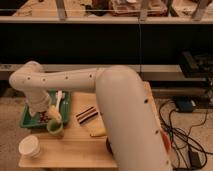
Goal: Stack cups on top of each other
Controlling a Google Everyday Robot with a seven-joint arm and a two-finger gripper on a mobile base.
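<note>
The pincer (pixel 52 118) hangs at the end of the white arm, above the near edge of a green tray (pixel 27 120) on the wooden table (pixel 75 152). It is just behind the lime-green cup (pixel 55 130), and the cup's rim is well below its tip. How far it stands open, and whether it has hold of the cup, I cannot tell. The green cup stands upright, and nothing can be made out inside it. Behind the pincer, white utensils (pixel 59 100) lie in the tray. Toward the camera and to the view's left of the pincer, well apart from it, the cream-white ribbed cup (pixel 31 146) stands upright on bare wood, nothing stacked on it. On the pincer's other side lie a dark striped item (pixel 86 115) and a yellowish one (pixel 97 131). Past the arm, a sliver of an orange-red bowl (pixel 163 145) shows.
</note>
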